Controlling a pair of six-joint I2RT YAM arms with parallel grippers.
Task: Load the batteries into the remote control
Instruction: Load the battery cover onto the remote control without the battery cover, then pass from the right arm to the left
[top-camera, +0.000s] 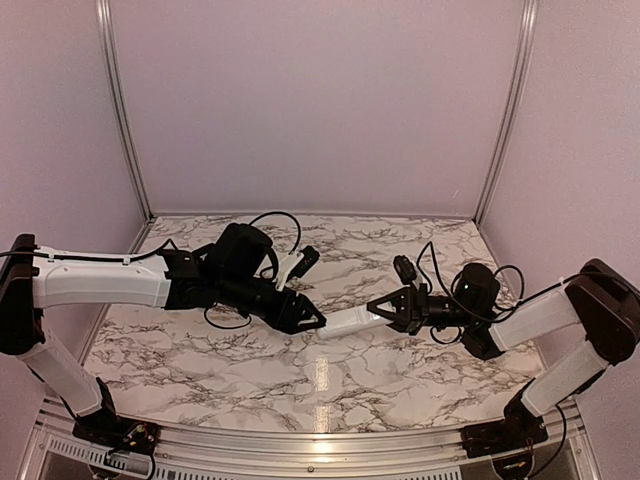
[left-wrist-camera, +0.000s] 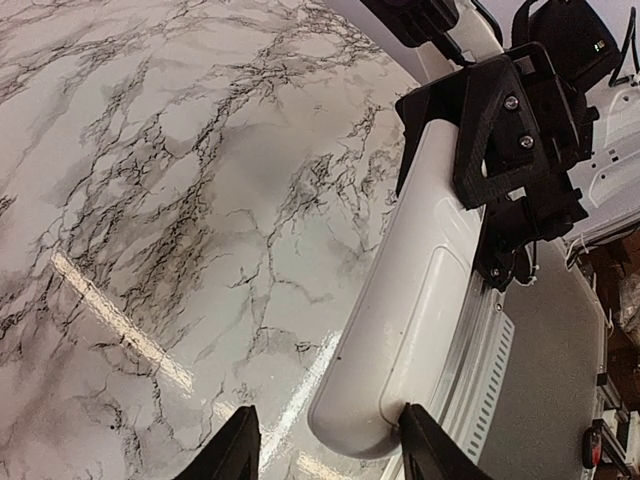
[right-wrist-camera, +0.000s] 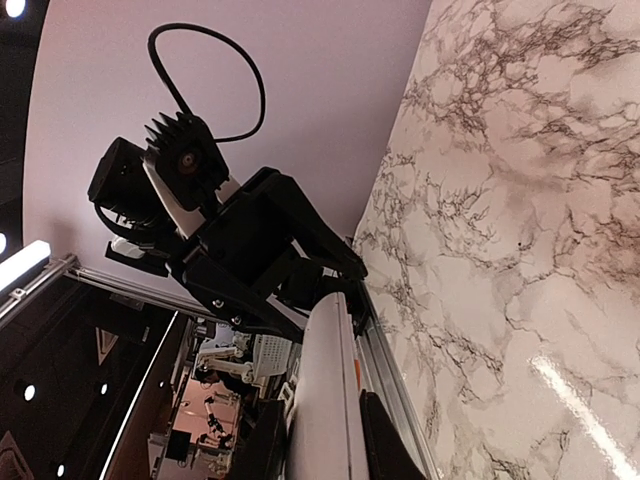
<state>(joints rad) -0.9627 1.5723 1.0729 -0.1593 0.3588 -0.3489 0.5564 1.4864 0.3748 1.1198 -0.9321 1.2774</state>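
Lilac walls (top-camera: 320, 100) enclose a marble-patterned worktop (top-camera: 250, 385), and both arms meet above its middle. There the right end effector (top-camera: 380, 312) is clamped on one end of the remote control (top-camera: 345, 322), holding it clear of the surface. The left end effector (top-camera: 312, 322) straddles the other, rounded end, jaws parted with a gap showing on one side. The white shell looks light, stiff and glossy, so probably slippery. It is best gripped across the long edges, off the outlined panel (left-wrist-camera: 425, 310), likely the battery cover. No batteries show in any view.

White remote control (top-camera: 352, 322), black fingers (left-wrist-camera: 235, 455), white marble table (top-camera: 250, 385) veined in grey, pale lilac walls (top-camera: 320, 100).
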